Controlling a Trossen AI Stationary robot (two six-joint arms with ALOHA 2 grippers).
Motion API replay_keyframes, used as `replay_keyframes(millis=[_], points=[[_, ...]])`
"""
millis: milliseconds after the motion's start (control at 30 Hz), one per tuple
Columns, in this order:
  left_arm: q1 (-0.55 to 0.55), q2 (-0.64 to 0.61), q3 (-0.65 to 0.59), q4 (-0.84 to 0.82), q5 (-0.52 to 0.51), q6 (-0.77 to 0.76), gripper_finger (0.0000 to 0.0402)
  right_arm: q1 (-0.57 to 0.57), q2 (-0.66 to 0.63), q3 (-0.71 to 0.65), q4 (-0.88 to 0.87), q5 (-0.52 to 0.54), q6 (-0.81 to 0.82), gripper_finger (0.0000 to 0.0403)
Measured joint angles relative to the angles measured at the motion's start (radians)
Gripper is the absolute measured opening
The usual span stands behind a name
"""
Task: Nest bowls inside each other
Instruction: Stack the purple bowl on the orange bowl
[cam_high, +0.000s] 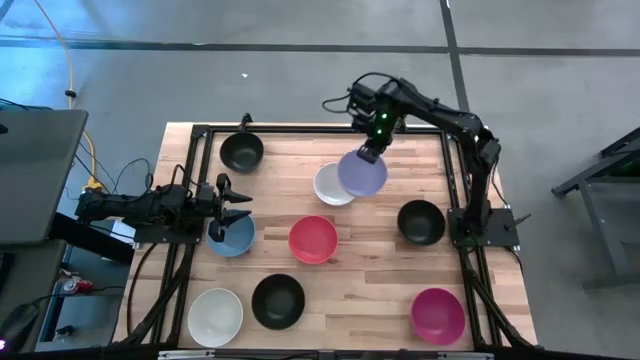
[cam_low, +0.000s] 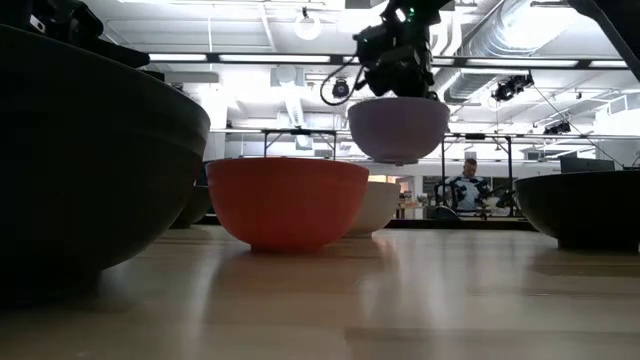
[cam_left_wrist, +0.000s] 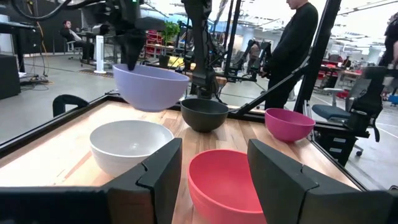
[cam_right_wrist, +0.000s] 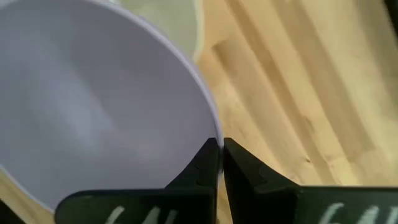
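Bowls lie scattered over the wooden bench, and one of them, the lavender bowl, hangs in the air: the right claw is clamped on its rim at the far side, its two dark fingers pressed together over the thin edge, as the right wrist view shows. In the low view this bowl floats clear of the bench top, with its underside above the rim of the white bowl behind the red one. From above, the lavender bowl overlaps the right part of that white bowl, which sits on the bench near the far middle. Outward from there, a black bowl rests to the right near the right arm's base, a red bowl sits at the bench's middle, and another black bowl stands in the far left corner. The left claw waits at the left side with its fingers apart and holding nothing, poised over the far edge of a blue bowl. Along the near edge stand a second white bowl, a third black bowl just beside it, and a magenta bowl well apart at the right. In the room beyond the bench, a person in dark clothes stands.
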Motion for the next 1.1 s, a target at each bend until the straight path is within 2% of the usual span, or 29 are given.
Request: replay_keyframes(millis=[400, 733, 1100], points=[[0.000, 0.000, 0.000, 0.003, 0.000, 0.000, 0.0172, 0.190, 0.000, 0.000, 0.103, -0.056, 0.072, 0.0000], [0.000, 0.000, 0.000, 0.032, 0.001, -0.001, 0.0172, 0.285, 0.005, 0.000, 0.238, -0.088, 0.243, 0.0000], [0.000, 0.000, 0.000, 0.028, 0.001, -0.001, 0.0172, 0.375, 0.087, 0.000, 0.362, -0.130, 0.343, 0.0000]])
